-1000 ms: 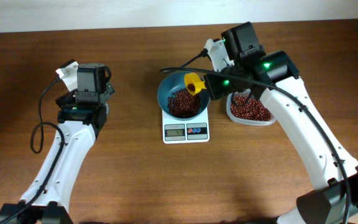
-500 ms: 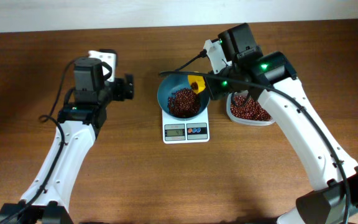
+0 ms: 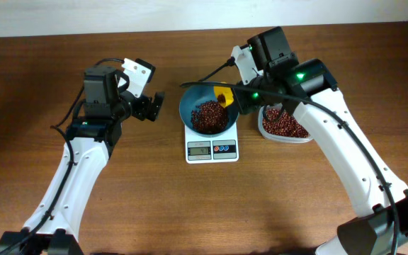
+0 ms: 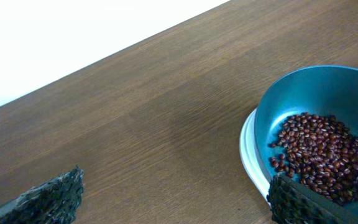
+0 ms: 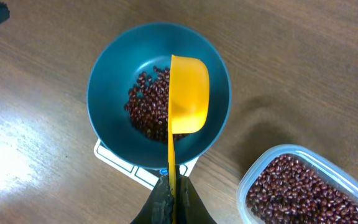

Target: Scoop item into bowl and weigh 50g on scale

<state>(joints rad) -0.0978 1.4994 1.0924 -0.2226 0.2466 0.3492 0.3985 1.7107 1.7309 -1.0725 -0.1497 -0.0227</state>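
The teal bowl point(image 3: 205, 101) stands on the white scale point(image 3: 212, 149) and holds a pile of red-brown beans point(image 3: 207, 117). My right gripper point(image 3: 245, 99) is shut on the handle of a yellow scoop point(image 3: 223, 95), held tilted on its side over the bowl's right half point(image 5: 188, 93). In the right wrist view the bowl point(image 5: 114, 74) and beans point(image 5: 145, 112) lie under the scoop. My left gripper point(image 3: 153, 108) is open and empty, just left of the bowl. In the left wrist view its fingers point(image 4: 176, 199) frame bare table, with the bowl point(image 4: 303, 93) at right.
A clear plastic container point(image 3: 284, 125) full of beans sits right of the scale, also in the right wrist view point(image 5: 303, 190). The scale's display and buttons point(image 3: 213, 149) face the front. Cables run by both arms.
My left arm has swung its gripper to the right, close to the bowl's left side. The scoop is still tilted over the bowl.
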